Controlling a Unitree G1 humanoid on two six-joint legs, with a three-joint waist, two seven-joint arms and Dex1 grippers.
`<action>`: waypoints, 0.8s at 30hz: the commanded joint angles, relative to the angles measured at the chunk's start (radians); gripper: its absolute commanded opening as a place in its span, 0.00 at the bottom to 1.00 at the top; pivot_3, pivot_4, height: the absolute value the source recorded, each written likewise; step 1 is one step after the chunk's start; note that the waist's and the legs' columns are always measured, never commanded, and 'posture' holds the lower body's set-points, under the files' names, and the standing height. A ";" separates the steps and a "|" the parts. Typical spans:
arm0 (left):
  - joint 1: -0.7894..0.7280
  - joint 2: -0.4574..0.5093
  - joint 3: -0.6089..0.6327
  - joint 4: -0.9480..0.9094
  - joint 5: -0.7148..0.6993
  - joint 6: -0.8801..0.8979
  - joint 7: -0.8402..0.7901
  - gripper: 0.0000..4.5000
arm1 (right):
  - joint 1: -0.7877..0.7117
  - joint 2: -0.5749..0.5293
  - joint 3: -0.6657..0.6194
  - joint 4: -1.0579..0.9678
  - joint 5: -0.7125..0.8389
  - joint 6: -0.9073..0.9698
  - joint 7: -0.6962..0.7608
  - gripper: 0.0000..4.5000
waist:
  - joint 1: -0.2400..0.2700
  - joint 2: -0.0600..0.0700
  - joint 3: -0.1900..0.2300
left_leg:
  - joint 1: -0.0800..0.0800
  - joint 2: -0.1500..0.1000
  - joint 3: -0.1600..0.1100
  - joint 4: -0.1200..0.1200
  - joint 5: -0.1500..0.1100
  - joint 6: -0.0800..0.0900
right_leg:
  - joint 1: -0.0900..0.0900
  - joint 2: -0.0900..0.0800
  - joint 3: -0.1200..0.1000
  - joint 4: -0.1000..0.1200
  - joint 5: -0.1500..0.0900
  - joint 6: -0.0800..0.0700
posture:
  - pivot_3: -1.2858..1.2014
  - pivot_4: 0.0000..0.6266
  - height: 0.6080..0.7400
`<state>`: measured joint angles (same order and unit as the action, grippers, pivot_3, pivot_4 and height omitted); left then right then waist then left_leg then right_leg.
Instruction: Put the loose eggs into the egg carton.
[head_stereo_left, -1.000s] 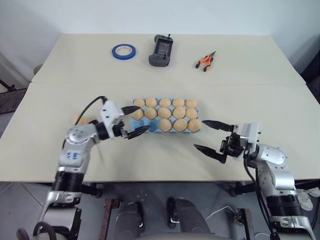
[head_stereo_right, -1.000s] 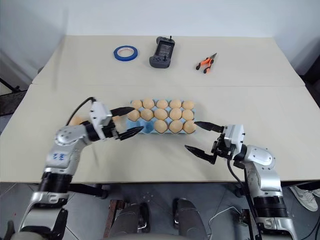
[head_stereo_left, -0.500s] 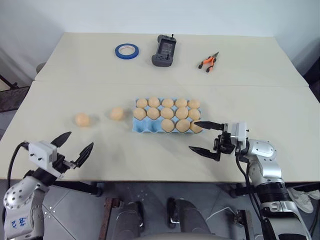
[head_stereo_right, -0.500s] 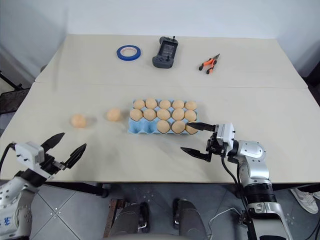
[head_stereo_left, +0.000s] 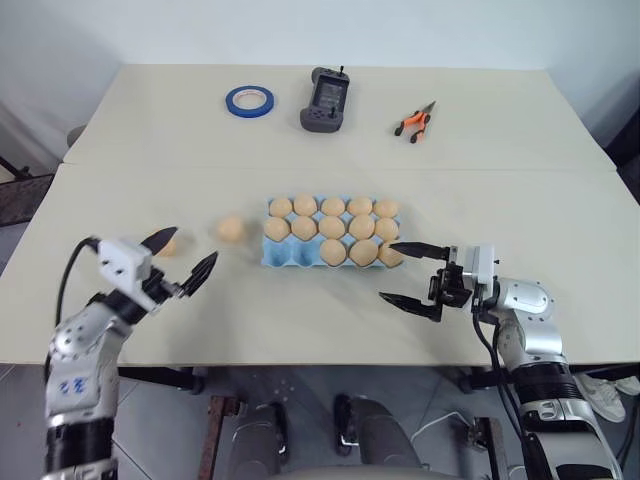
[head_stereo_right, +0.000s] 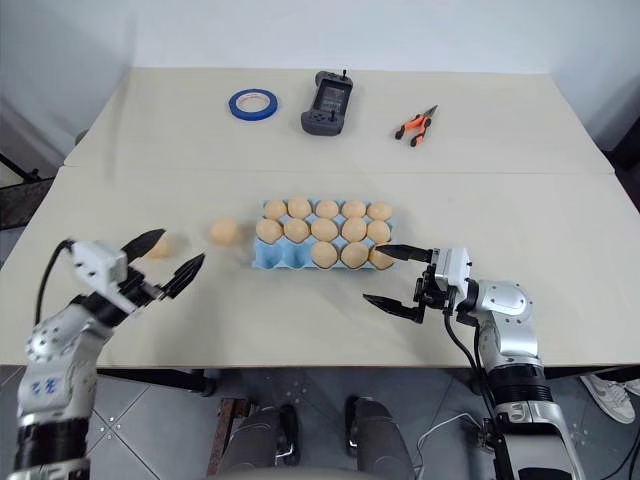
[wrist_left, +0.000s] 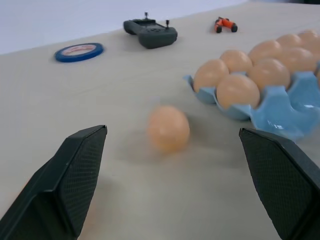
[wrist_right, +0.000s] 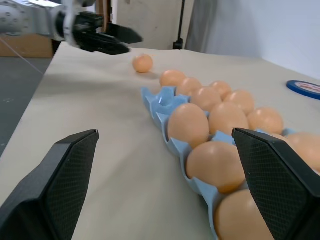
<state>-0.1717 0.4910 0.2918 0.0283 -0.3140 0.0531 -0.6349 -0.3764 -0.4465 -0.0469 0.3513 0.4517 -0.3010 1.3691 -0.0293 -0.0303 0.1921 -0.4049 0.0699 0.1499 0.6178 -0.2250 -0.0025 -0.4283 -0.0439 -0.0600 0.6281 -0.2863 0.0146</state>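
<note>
Both my jaws released, empty; left gripper near 2 loose eggs; straddle 1, clench softly, carry to egg carton empty near-left cups

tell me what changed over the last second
The left end effector pulled back from the egg carton, open, and now sits by the two loose eggs. The right end effector stayed open beside the carton; tape, remote and pliers unmoved.
</note>
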 joint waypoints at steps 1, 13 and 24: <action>-0.117 -0.004 -0.066 0.118 0.085 -0.019 0.054 1.00 | 0.012 0.015 -0.008 -0.020 0.001 -0.022 -0.021 1.00 | -0.002 0.000 0.000 | 0.000 0.000 0.000 0.000 0.000 0.000 | 0.000 0.000 0.000 0.001 0.000 0.000 | 0.52 0.24 1.00; -0.387 -0.058 -0.140 0.488 0.159 -0.042 0.121 1.00 | 0.080 0.026 -0.014 -0.097 0.000 -0.014 -0.083 1.00 | 0.001 0.000 0.000 | 0.001 0.000 0.001 0.001 0.001 0.000 | 0.000 0.001 -0.001 0.004 0.000 0.001 | 0.52 0.24 1.00; -0.361 -0.063 -0.123 0.396 0.071 -0.109 -0.029 0.38 | 0.088 0.024 -0.010 -0.108 -0.003 -0.015 -0.101 1.00 | 0.001 0.000 0.000 | 0.000 0.000 0.000 0.005 0.001 -0.001 | 0.000 0.000 0.000 0.007 0.000 0.001 | 0.52 0.24 1.00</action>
<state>-0.5351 0.4301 0.1472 0.5070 -0.1954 -0.0038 -0.6201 -0.2911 -0.4147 -0.0466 0.2768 0.4391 -0.3063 1.2722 -0.0287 -0.0305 0.1922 -0.4045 0.0696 0.1504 0.6225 -0.2242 -0.0032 -0.4288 -0.0438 -0.0603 0.6353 -0.2860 0.0152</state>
